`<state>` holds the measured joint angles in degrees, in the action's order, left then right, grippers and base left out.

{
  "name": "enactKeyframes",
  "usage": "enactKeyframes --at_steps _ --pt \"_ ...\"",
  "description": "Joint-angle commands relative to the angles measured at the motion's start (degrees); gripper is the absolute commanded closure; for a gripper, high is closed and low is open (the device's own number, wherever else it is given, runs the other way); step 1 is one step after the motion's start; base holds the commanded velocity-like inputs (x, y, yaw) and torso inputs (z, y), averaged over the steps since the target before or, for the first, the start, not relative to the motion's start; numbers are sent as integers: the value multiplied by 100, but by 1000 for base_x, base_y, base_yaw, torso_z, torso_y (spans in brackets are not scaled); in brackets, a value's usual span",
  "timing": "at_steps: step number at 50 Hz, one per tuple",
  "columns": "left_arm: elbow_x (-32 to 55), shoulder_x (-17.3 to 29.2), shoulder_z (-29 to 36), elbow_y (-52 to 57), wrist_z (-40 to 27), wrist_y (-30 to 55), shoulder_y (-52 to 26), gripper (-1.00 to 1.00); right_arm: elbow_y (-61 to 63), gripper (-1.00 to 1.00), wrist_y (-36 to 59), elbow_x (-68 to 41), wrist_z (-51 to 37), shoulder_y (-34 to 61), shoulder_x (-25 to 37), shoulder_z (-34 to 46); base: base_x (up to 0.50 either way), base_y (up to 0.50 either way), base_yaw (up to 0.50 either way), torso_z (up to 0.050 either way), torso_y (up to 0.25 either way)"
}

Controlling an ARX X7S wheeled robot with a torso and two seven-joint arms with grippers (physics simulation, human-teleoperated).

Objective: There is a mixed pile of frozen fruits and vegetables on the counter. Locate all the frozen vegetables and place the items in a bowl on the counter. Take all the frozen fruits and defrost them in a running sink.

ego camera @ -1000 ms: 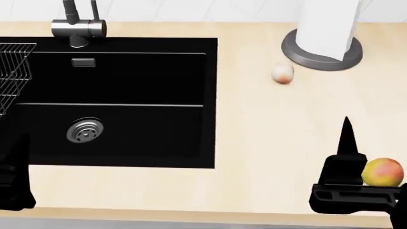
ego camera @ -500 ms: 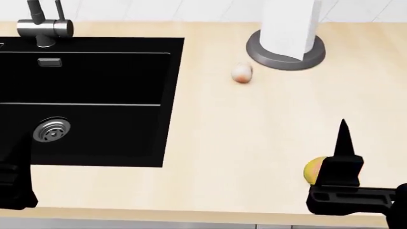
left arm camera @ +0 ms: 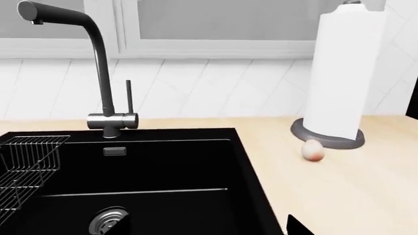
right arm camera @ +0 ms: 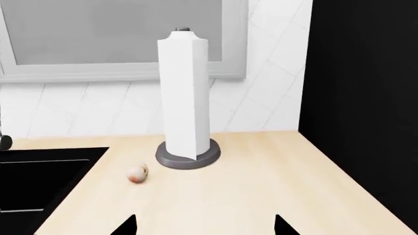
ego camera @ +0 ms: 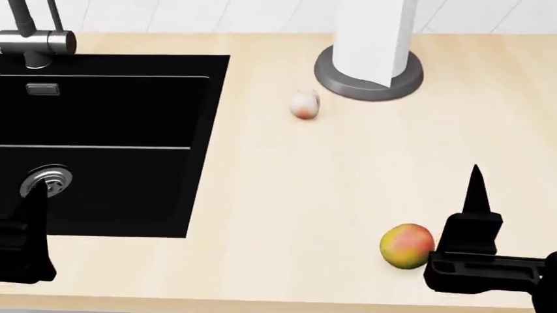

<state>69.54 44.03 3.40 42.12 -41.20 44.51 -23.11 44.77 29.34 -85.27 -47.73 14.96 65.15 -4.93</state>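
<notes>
Two frozen fruits lie on the counter. The pale peach-like fruit rests between the sink and the paper-towel base. The yellow-green mango with a red blush lies near the front edge, just left of my right gripper's finger. My right gripper is open over bare counter, holding nothing. Over the sink's front right corner hangs my left gripper, open and holding nothing. No water runs from the faucet. The frozen vegetables and the bowl are out of view.
A white paper-towel roll on a grey base stands at the back of the counter. A wire rack hangs in the sink's left side, and a silver drain sits in its floor. A black panel rises on the right.
The whole head view has slid left: sink, peach and towel roll moved leftward. The mango went from right of my right gripper, behind its finger, to its left. Both grippers look unchanged.
</notes>
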Motion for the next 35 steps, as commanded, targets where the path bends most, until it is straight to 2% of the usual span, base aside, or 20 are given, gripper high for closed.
enactKeyframes --at_steps 1,7,12,21,28,32,35 --pt "22 9 -5 3 33 -31 15 -100 -7 -100 36 -4 -87 -4 37 -40 378 -157 0 0 0" --pt "223 262 -348 148 95 -162 355 -100 -44 -100 57 69 -14 -18 -1 1 379 -161 0 0 0" --pt "74 66 -86 30 45 -82 118 -100 -31 -100 82 46 -10 19 -19 49 391 -171 0 0 0" --pt "39 23 -71 -4 97 -144 162 -100 -49 -100 156 55 -14 132 -13 141 349 -228 0 0 3" --pt "267 301 -484 157 190 -315 616 -100 -17 -100 182 23 28 196 -39 198 47 -54 0 0 3" --pt "147 27 -41 -45 77 -101 179 -100 -27 -100 166 19 37 179 -40 165 0 0 0 0 0" --pt "399 274 -328 153 146 -186 510 -100 -23 -100 162 48 45 153 -54 162 0 0 0 0 0"
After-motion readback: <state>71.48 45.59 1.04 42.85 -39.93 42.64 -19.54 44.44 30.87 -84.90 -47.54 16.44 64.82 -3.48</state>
